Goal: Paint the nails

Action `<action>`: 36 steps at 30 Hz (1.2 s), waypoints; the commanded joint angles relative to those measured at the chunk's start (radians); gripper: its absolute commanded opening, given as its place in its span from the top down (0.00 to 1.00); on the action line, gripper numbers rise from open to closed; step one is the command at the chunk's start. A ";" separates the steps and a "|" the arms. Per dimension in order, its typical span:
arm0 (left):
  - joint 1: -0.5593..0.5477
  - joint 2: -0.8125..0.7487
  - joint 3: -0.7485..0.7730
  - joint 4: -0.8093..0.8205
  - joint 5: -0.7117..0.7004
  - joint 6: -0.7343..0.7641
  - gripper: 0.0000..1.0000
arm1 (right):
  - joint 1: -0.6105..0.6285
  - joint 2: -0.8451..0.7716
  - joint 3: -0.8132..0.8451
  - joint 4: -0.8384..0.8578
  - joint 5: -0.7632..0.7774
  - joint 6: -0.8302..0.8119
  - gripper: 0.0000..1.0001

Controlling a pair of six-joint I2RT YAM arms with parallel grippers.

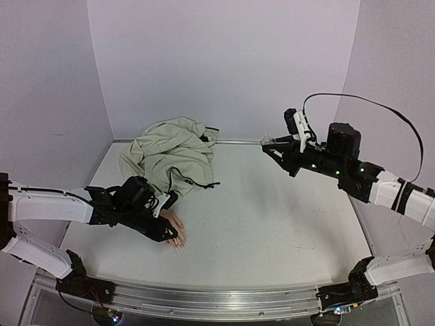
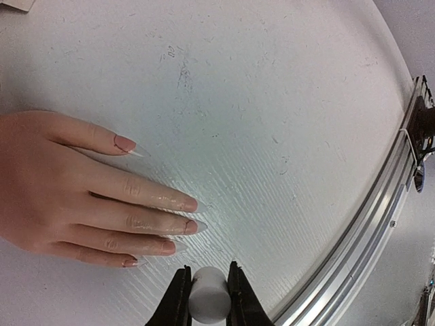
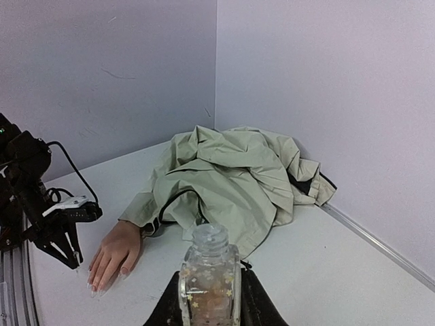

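The left claw [image 2: 209, 273] is pinched narrow on a white cylindrical cap [image 2: 209, 293], which I take to be the brush handle; the bristles are hidden beneath it. Just ahead of this claw and to its left lies the mannequin hand [image 2: 47, 190], flat on the table [image 1: 272, 224], fingertips toward the claw. The nails [image 2: 191, 204] are close to the claw but not touching it. So the step looks like the painting itself. The next move calls for a short shift onto the nearest nail, then a light stroke along it. Beyond the claw, the beige jacket [image 1: 173, 153] is heaped. Well to the right, the right claw [image 3: 209, 293] is clamped on the clear bottle [image 3: 209, 246], apparently uncapped and held off the table. Count: two claws, one hand, five nails, one cap, one bottle, one jacket.
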 commanded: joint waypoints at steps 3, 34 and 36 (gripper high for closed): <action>-0.002 0.031 0.041 0.051 0.006 0.055 1.00 | 0.002 -0.025 0.010 0.069 0.001 -0.018 1.00; 0.052 -0.074 -0.069 0.000 -0.100 0.049 1.00 | 0.002 -0.003 0.014 0.063 -0.021 -0.020 1.00; 0.055 -0.074 -0.067 0.000 -0.104 0.053 1.00 | 0.002 0.001 0.015 0.063 -0.022 -0.021 1.00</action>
